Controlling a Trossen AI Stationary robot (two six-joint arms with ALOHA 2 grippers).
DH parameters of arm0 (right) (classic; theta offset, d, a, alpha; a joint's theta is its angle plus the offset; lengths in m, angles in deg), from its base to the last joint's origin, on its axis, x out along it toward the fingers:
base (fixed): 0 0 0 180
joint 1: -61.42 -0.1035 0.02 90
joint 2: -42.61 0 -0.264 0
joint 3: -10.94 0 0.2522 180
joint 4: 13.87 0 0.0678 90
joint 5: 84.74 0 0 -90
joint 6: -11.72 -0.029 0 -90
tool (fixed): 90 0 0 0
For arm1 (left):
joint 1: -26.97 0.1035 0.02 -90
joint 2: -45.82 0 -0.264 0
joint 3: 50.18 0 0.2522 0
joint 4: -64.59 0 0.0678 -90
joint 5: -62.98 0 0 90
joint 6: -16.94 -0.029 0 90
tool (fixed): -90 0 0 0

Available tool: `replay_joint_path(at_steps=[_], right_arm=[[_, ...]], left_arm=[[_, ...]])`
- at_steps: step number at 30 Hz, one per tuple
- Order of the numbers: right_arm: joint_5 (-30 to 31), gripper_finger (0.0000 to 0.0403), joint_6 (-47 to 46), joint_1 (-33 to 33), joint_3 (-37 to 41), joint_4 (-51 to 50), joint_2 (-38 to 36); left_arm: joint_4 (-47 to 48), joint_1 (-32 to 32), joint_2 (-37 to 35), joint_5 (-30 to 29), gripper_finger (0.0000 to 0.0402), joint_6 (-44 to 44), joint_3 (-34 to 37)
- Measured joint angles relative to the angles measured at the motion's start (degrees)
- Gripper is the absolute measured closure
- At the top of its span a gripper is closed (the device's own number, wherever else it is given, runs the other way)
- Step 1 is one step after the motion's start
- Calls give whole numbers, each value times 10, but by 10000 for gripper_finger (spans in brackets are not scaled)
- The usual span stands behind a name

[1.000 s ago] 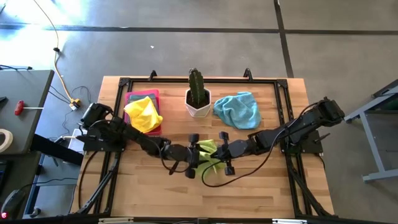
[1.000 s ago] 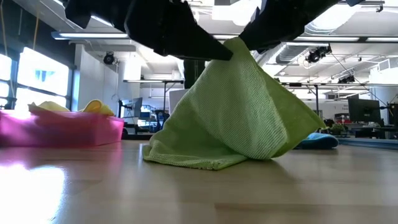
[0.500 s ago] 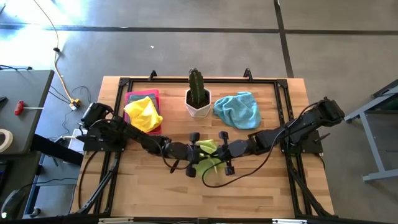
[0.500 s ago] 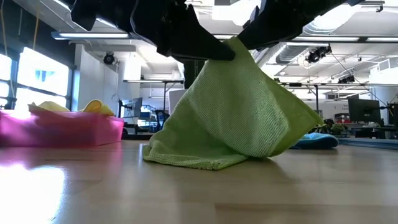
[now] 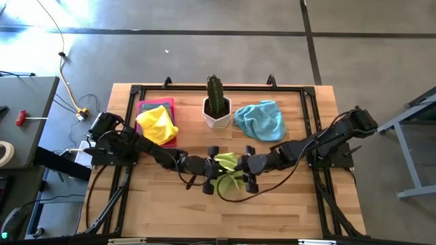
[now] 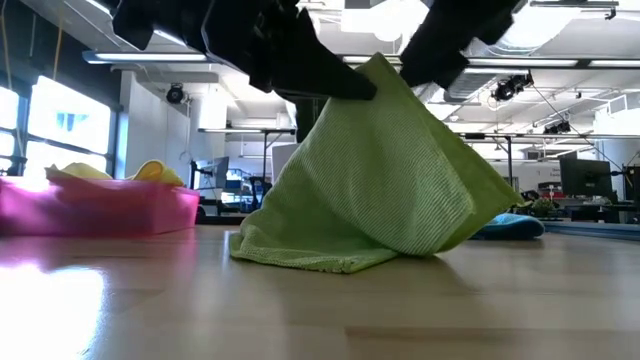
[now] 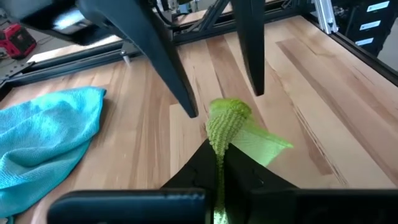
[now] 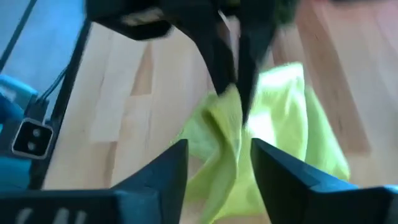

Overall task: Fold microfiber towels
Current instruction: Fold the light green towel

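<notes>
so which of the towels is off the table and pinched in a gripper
The lime green towel, pinched by the left gripper. The blue towel lies crumpled; the yellow one sits in the pink tray.

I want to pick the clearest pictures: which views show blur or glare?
Right wrist view: blurred, the lime green towel smeared. Low view: window glare on the table below the pink tray. Left wrist view: sharp on the towel, its near fingers soft. High view: glare on the floor at the upper left, table evenly lit.

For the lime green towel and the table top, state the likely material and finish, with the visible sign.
Lime green towel: soft, matte, probably microfiber; fine ribbed weave, drapes limply from its pinched peak. Table top: light wood, smooth, slightly glossy; plank grain, pink reflection.
</notes>
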Motion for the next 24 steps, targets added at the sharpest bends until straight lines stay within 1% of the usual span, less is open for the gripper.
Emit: replay_joint_path(at_steps=[3, 10, 12, 14, 15, 19, 24], right_arm=[[21, 217, -63, -13, 12, -3, 0], [88, 214, -184, -42, 17, 11, 0], [125, 214, -232, -48, 17, 12, 6], [161, 214, -259, -55, 18, 9, 22], [167, 214, -268, -57, 18, 13, 32], [161, 214, -271, -60, 18, 48, 66], [160, 213, -286, -61, 18, 69, 95]], left_arm=[[3, 0, 0, 0, 400, 0, 0], [5, 0, 0, -2, 400, -1, 0], [5, 0, 0, -2, 401, -1, 0], [5, 0, 0, -4, 401, -2, 0], [4, 0, 0, -10, 401, -2, 0], [3, 4, 0, -49, 401, 1, 0], [3, 19, 0, -56, 401, 17, 0]])
